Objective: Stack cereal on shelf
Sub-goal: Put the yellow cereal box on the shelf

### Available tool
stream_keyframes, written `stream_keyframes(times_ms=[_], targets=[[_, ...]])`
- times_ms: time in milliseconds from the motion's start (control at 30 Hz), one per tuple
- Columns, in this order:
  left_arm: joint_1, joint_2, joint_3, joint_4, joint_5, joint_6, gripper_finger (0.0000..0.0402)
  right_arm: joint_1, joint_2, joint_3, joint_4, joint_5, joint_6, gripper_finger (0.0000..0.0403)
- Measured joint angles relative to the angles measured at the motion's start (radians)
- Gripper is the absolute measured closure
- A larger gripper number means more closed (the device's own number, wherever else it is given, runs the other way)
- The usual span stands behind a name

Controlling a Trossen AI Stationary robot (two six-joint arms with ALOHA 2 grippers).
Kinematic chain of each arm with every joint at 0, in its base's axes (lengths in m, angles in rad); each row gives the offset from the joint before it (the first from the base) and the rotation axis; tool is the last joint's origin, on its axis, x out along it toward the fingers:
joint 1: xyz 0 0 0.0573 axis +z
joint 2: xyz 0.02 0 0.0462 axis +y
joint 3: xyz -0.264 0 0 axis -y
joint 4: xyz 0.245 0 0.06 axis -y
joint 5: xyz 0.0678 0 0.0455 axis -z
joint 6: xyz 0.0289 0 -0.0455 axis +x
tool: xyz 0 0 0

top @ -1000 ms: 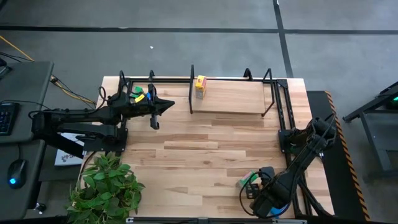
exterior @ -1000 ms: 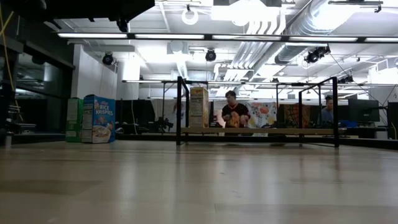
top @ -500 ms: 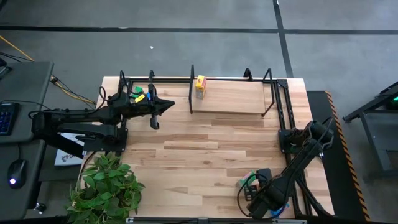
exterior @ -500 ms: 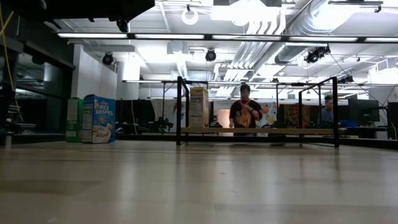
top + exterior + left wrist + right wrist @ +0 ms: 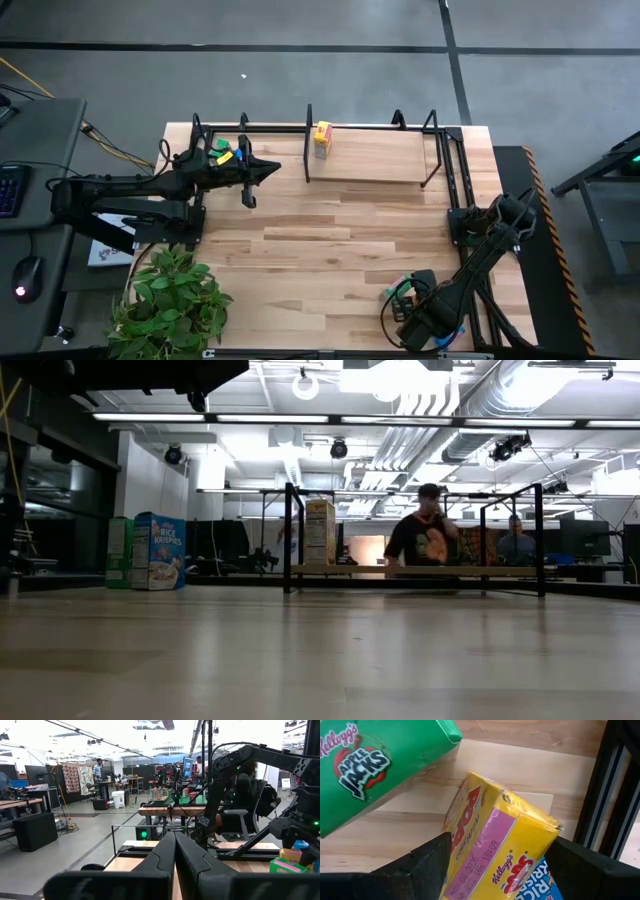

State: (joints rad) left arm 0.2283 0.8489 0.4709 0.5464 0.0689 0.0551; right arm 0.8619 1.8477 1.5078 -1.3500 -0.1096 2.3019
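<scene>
A: Right gripper (image 5: 495, 865), where?
B: Down at the near right corner of the table (image 5: 330, 240), over a small heap of cereal boxes.

A: Fingers?
B: Spread wide, one dark finger (image 5: 427, 862) on each side of a yellow box (image 5: 500, 855). Not possible to say whether the pads press on the cardboard.

A: And the yellow box itself?
B: Right between the fingers, tilted, lying partly over a blue box (image 5: 540, 887). Just beside a green Apple Jacks box (image 5: 375, 770), outside the fingers, also on the wood.

A: Left gripper (image 5: 175, 834)?
B: Held above the far left part of the table, well apart from the heap. Fingers pressed together, holding nothing.

A: Shelf (image 5: 375, 158)?
B: At the far edge, black frame with a light board. One yellow-orange box (image 5: 320, 532) standing upright at the board's left end.

A: Anything else of the cereal?
B: In the low view, an upright blue Rice Krispies box (image 5: 158, 550) touching a second green box (image 5: 120, 552), on the table well to the left of the shelf.
</scene>
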Motion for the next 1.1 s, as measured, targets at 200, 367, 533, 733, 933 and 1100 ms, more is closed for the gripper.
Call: stream_keyframes(times_ms=[200, 367, 533, 733, 933, 1100], targets=[[0.000, 0.000, 0.000, 0.000, 0.000, 0.000, 0.0402, 0.000, 0.000, 0.000, 0.000, -0.005, -0.007, 0.0158], [0.000, 0.000, 0.000, 0.000, 0.000, 0.000, 0.0402, 0.000, -0.004, 0.000, 0.000, -0.009, -0.046, 0.0206], [0.000, 0.000, 0.000, -0.001, 0.000, 0.000, 0.0402, 0.000, -0.046, 0.007, -0.018, -0.019, -0.084, 0.0238], [0.000, 0.000, 0.000, 0.000, 0.000, 0.000, 0.0401, -0.004, -0.124, 0.102, -0.154, -0.032, -0.156, 0.0248], [0.000, 0.000, 0.000, 0.000, 0.000, 0.000, 0.0401, -0.016, -0.219, 0.203, -0.220, 0.038, -0.175, 0.0249], [0.000, 0.000, 0.000, -0.001, 0.000, 0.000, 0.0401, -0.054, -0.298, 0.206, -0.222, 0.218, -0.227, 0.0249]])
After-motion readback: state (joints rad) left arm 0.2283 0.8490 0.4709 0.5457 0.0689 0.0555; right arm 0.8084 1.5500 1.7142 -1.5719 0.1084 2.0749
